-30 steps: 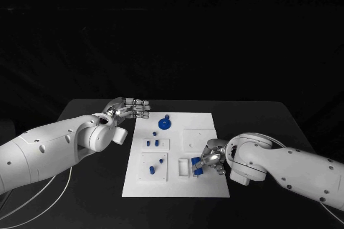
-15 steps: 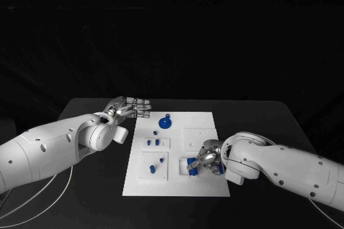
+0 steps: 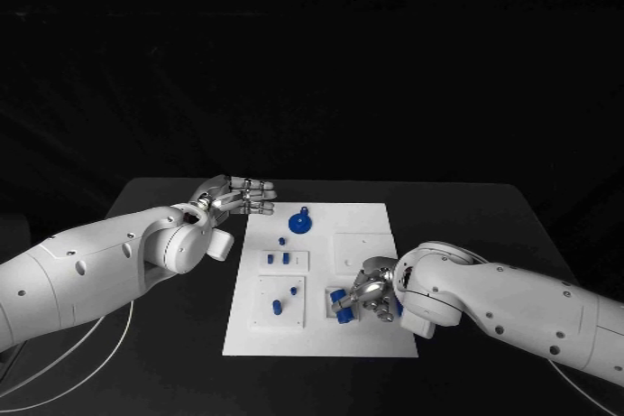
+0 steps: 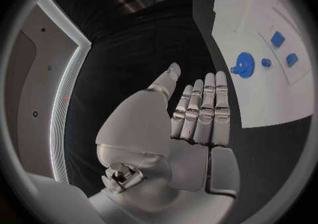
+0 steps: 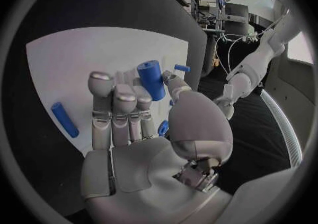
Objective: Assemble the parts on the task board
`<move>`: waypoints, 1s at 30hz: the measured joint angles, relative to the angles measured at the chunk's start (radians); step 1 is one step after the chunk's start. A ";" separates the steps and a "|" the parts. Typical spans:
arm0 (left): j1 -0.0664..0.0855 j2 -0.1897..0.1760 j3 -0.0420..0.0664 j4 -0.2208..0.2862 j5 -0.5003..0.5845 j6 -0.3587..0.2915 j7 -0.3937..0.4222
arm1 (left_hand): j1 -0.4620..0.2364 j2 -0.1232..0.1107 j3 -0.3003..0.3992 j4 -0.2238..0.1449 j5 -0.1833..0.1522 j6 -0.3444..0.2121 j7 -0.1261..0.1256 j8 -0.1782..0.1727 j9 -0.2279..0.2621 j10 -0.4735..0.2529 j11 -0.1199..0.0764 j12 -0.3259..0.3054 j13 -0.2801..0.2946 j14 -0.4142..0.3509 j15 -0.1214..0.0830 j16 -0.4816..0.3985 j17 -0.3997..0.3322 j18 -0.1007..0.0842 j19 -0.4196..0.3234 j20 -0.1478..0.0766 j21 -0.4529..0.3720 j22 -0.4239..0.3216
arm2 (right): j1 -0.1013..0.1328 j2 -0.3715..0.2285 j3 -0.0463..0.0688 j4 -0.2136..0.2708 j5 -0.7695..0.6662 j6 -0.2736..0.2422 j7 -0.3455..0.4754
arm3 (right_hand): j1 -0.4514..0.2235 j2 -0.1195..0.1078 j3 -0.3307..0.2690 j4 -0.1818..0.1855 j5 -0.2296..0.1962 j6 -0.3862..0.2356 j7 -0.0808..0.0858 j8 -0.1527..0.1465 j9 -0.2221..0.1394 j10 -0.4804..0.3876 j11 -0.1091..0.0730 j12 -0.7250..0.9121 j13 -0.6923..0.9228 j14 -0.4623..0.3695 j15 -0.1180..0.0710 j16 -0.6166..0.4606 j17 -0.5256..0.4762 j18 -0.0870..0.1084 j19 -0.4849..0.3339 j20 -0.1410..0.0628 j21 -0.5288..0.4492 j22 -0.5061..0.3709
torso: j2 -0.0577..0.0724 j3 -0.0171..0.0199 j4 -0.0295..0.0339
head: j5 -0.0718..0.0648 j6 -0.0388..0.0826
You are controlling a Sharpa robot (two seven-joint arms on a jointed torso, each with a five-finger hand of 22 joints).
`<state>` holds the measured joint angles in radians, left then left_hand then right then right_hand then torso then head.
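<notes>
The white task board lies mid-table. My right hand hovers low over its near right part and pinches a blue cylinder between thumb and fingers; the same cylinder shows at the fingertips in the head view. A second blue cylinder lies loose on the board beside the hand. A blue gear stands at the board's far middle. My left hand floats past the board's far left corner, fingers straight and side by side, holding nothing.
Small blue pieces sit in the left-hand plates, more nearer the front. From the left wrist, the gear and small pieces lie beyond my left hand. Black table surrounds the board.
My right hand has slid left across the board's near part, carrying the blue cylinder with it. The left hand has stayed in place.
</notes>
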<state>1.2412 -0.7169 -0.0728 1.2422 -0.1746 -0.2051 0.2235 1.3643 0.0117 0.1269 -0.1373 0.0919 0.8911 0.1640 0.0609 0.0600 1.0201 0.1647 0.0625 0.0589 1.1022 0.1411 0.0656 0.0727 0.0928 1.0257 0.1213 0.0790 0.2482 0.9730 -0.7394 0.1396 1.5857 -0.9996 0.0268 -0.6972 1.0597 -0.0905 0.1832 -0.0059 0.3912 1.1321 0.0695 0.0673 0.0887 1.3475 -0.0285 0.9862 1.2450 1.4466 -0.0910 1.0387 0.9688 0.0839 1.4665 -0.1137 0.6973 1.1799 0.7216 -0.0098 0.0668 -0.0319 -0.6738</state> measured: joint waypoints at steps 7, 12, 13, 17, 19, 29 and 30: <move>0.000 -0.001 0.000 0.000 0.000 0.001 -0.002 | 0.000 0.000 0.000 0.000 0.000 0.000 0.000 0.000 0.000 0.000 0.000 0.000 0.000 0.000 0.000 0.000 0.000 0.000 0.000 0.000 0.000 0.000 | 0.003 0.007 -0.003 -0.008 0.000 -0.022 -0.002 | 0.000 0.000 0.000 0.000 0.012 0.000 0.000 0.000 0.001 0.000 0.000 0.000 0.000 0.000 0.000 0.000 0.002 0.000 0.000 0.000 0.000 0.001 | 0.000 0.0013 0.0000 | 0.005 0.006; 0.000 -0.003 0.000 -0.001 -0.001 0.001 -0.002 | 0.000 0.000 0.003 0.003 0.000 0.000 0.000 0.000 0.000 0.000 0.000 0.000 0.000 0.000 0.000 0.000 0.000 0.000 0.000 0.000 0.000 -0.003 | 0.005 0.012 -0.004 -0.015 0.001 -0.031 -0.004 | 0.000 0.000 -0.004 0.004 0.012 0.000 0.000 0.000 0.003 0.000 0.000 0.000 0.000 0.000 0.000 0.000 0.002 0.000 0.000 0.000 0.000 0.001 | 0.000 0.0014 -0.0001 | 0.007 0.007; 0.000 -0.003 0.000 -0.001 -0.001 0.001 -0.002 | 0.000 0.000 0.003 0.003 0.000 0.000 0.000 0.000 0.000 0.000 0.000 0.000 0.000 0.000 0.000 0.000 0.001 0.000 0.000 0.000 0.000 -0.004 | 0.005 0.013 -0.004 -0.015 0.002 -0.032 -0.004 | 0.000 0.000 -0.004 0.004 0.012 0.000 0.000 0.000 0.003 0.000 0.000 0.000 0.000 0.000 0.000 0.000 0.002 0.000 0.000 0.000 0.000 0.001 | 0.000 0.0013 -0.0001 | 0.007 0.007; 0.000 -0.003 0.000 -0.001 -0.001 0.001 0.000 | 0.000 0.000 0.003 0.003 0.000 0.000 0.000 0.000 0.000 0.000 0.000 0.000 0.000 0.000 0.000 0.000 0.001 0.000 0.000 0.000 0.000 -0.005 | 0.005 0.015 -0.004 -0.018 0.006 -0.034 -0.006 | 0.000 0.000 -0.004 0.004 0.012 0.000 0.000 0.003 0.002 0.000 0.000 0.000 0.000 0.000 0.000 0.000 0.002 0.000 0.000 0.000 0.000 0.001 | 0.000 0.0013 -0.0002 | 0.007 0.007; 0.000 -0.004 0.000 -0.001 -0.001 0.001 0.000 | 0.000 0.000 0.003 0.003 0.000 0.000 0.000 0.000 0.000 0.000 0.000 0.000 0.000 0.000 0.000 0.000 0.001 0.000 0.000 0.000 0.000 -0.005 | 0.005 0.016 -0.004 -0.019 0.007 -0.036 -0.006 | 0.000 0.000 -0.004 0.004 0.012 0.000 0.000 0.002 0.002 0.000 0.000 0.000 0.000 0.000 0.000 0.000 0.002 0.000 0.000 0.000 0.000 0.001 | 0.000 0.0016 -0.0004 | 0.007 0.008; 0.000 -0.006 0.000 -0.002 -0.001 0.001 0.001 | 0.000 0.000 0.003 0.003 0.000 0.000 0.000 0.000 0.000 0.000 0.000 0.000 0.000 0.000 0.000 0.000 0.001 0.000 0.000 0.000 0.000 -0.007 | 0.006 0.021 -0.004 -0.024 0.012 -0.038 -0.007 | 0.000 0.000 -0.014 0.019 0.000 0.000 0.000 -0.001 0.002 0.002 0.002 -0.004 -0.001 0.000 0.000 -0.004 0.002 -0.001 0.000 0.000 0.000 0.001 | 0.000 0.0019 -0.0012 | 0.007 0.008; 0.000 -0.006 0.000 -0.002 -0.001 0.001 0.001 | 0.000 0.000 0.003 0.003 0.000 0.000 0.000 0.000 0.000 0.000 0.000 0.000 0.000 0.000 0.000 0.000 0.001 0.000 0.000 0.000 0.000 -0.007 | 0.006 0.021 -0.004 -0.024 0.012 -0.038 -0.007 | 0.000 0.000 -0.014 0.020 0.000 0.000 0.000 -0.001 0.002 0.002 0.002 -0.004 -0.001 0.000 0.000 -0.004 0.002 -0.001 0.000 0.000 0.000 0.001 | 0.000 0.0020 -0.0012 | 0.007 0.008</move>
<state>1.2412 -0.7231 -0.0732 1.2402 -0.1757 -0.2041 0.2244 1.3643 0.0118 0.1296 -0.1345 0.0919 0.8911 0.1640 0.0609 0.0600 1.0201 0.1647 0.0625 0.0589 1.1022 0.1411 0.0656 0.0736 0.0929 1.0257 0.1213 0.0790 0.2410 0.9794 -0.7181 0.1360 1.5612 -0.9872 -0.0112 -0.7047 1.0597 -0.0906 0.1692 0.0144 0.3912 1.1320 0.0695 0.0667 0.0906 1.3493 -0.0267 0.9818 1.2442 1.4466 -0.0907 1.0347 0.9710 0.0830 1.4665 -0.1138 0.6973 1.1810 0.7216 -0.0078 0.0657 -0.0252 -0.6660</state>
